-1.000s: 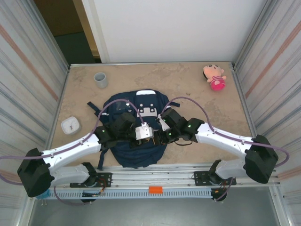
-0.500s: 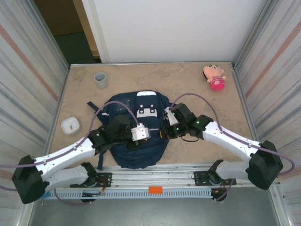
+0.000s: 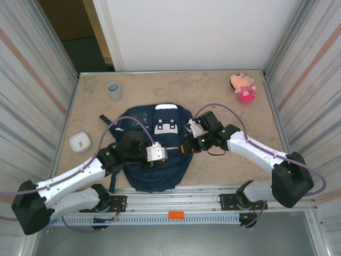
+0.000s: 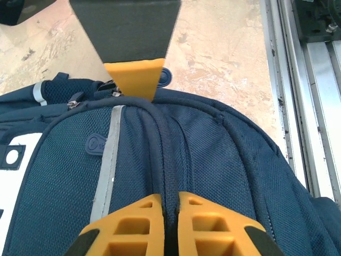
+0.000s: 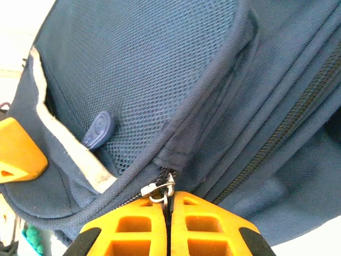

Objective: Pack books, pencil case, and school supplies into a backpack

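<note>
Now the navy backpack [image 3: 160,173] lies mid-table. The left gripper [image 4: 169,205] is clamped on a fabric ridge along its top, and the right gripper [image 5: 169,205], at its right side, has just snapped shut on the zip pull [image 5: 162,189], so the zip looks ready to be drawn. Around the backpack, the marbled table [image 3: 224,104] holds a pink doll [image 3: 242,87] far right and a grey cup [image 3: 114,90] far left, with corrugated metal walls [image 3: 32,80] beyond.

My left gripper [image 3: 167,151] and right gripper [image 3: 184,149] are facing each other, the navy blue fabric backpack [image 3: 160,175] lying beneath them.
</note>
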Robot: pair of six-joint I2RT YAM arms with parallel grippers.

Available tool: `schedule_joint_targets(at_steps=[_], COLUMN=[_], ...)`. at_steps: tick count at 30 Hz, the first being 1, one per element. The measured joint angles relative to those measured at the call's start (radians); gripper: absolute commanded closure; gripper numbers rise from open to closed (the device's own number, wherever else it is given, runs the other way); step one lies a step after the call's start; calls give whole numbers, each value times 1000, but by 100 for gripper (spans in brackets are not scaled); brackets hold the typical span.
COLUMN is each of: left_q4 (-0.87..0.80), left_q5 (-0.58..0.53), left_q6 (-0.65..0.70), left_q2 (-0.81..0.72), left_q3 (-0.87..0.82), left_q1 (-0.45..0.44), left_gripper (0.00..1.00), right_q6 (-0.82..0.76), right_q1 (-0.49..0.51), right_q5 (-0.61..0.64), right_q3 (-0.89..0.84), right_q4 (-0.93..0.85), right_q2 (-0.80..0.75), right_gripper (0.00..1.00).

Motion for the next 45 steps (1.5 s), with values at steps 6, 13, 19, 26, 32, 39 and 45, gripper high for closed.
schedule_joint_targets(at_steps=[6, 13, 19, 26, 32, 39, 45], left_q4=[-11, -18, 8, 106, 51, 13, -24], left_q5=[29, 14, -34, -79, -44, -79, -188], left_q6=[18, 18, 2, 17, 40, -107, -357], left_q2=[27, 40, 41, 144, 227, 105, -34], left_q3=[24, 30, 30, 53, 127, 131, 173], left_q1=[8, 8, -1, -14, -14, -12, 52], left_gripper=[98, 97, 97, 86, 49, 30, 23], right_q6=[-48, -51, -51, -52, -64, -77, -74], right_q1=[-62, -68, -68, -121, -195, -200, -130], right_q5=[-109, -134, -99, -51, 108, 204, 217], right_q3=[24, 38, 43, 43, 45, 135, 222], right_q4=[-23, -35, -32, -24, -61, -138, -137], right_q2=[51, 95, 75, 58, 30, -94, -131], right_gripper=[100, 100, 100, 89, 54, 47, 46])
